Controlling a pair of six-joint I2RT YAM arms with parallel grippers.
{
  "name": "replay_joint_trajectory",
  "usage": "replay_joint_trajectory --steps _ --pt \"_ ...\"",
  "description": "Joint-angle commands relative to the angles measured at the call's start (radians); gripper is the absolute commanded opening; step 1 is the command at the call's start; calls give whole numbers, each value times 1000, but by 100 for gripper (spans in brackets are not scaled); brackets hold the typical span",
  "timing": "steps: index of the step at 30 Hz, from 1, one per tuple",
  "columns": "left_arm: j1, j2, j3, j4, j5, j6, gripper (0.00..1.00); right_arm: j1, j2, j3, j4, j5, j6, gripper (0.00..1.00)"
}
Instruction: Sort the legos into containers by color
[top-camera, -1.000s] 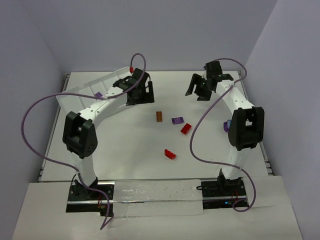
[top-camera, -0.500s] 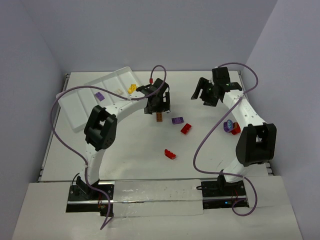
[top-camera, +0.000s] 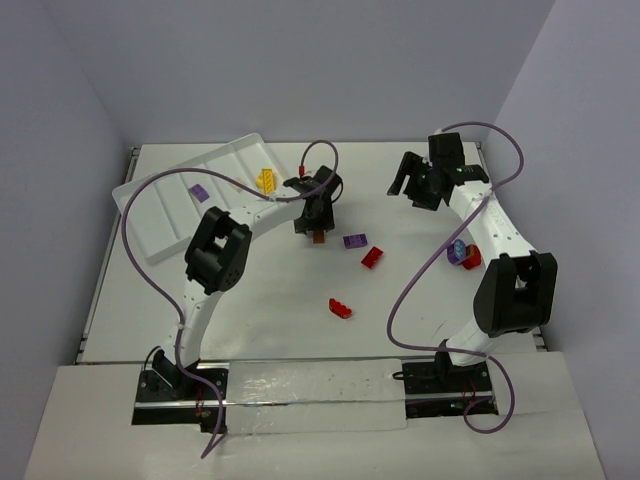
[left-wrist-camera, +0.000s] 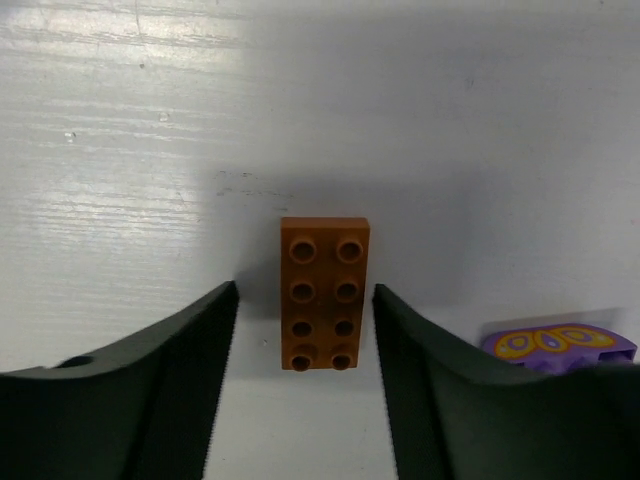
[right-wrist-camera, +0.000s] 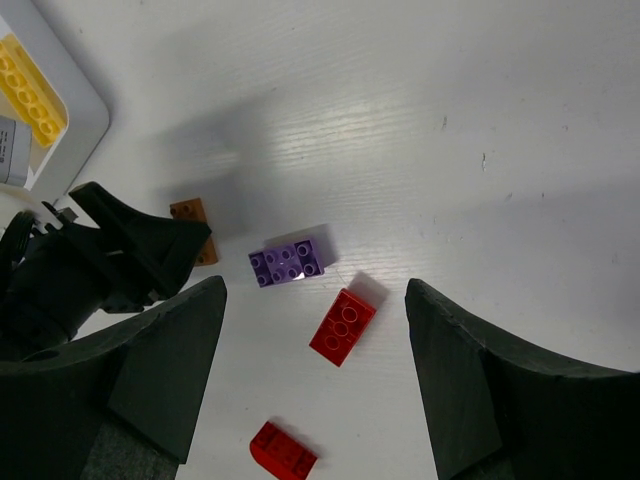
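Note:
An orange lego (left-wrist-camera: 324, 292) lies flat on the white table, and my left gripper (left-wrist-camera: 305, 300) straddles it. Its jaws are open, with a narrow gap showing on each side of the brick. From above, the left gripper (top-camera: 317, 222) covers most of the orange lego (top-camera: 319, 236). A purple lego (top-camera: 354, 241), a red lego (top-camera: 372, 257) and a curved red lego (top-camera: 340, 308) lie loose nearby. My right gripper (top-camera: 420, 185) hangs open and empty above the table, looking down on the purple lego (right-wrist-camera: 286, 263) and red lego (right-wrist-camera: 343, 326). The white tray (top-camera: 165, 210) holds a yellow lego (top-camera: 267, 180) and a purple lego (top-camera: 200, 192).
Purple cables loop over both arms. A red lego and a purple lego sit by the right arm's elbow. The tray's rim (right-wrist-camera: 85, 105) lies just left of the left gripper. Grey walls close in the table at the back and sides.

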Motion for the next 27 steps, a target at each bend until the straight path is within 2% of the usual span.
replay_joint_trajectory --steps 1,5,10,14,17,20,23,27 --pt "-12 11 -2 9 -43 -3 58 -6 -49 27 5 19 -15 80" --pt "-17 -12 -26 -1 -93 11 36 -5 -51 27 -1 33 -16 80" --pt "-9 -89 -29 -56 -165 11 2 -5 -50 37 -2 40 -17 79" --pt "11 -214 -84 -63 -210 37 0 -2 -43 48 -13 38 -20 79" --pt "129 -405 -196 -46 -136 63 0 11 -38 68 -24 47 -25 79" --pt "259 -528 -260 -36 -97 95 0 25 -45 70 -23 64 -25 79" --pt "365 -558 -276 -46 -90 137 0 33 -47 67 -18 68 -25 79" --pt "473 -515 -228 -103 -125 142 0 43 -44 64 -15 56 -24 79"
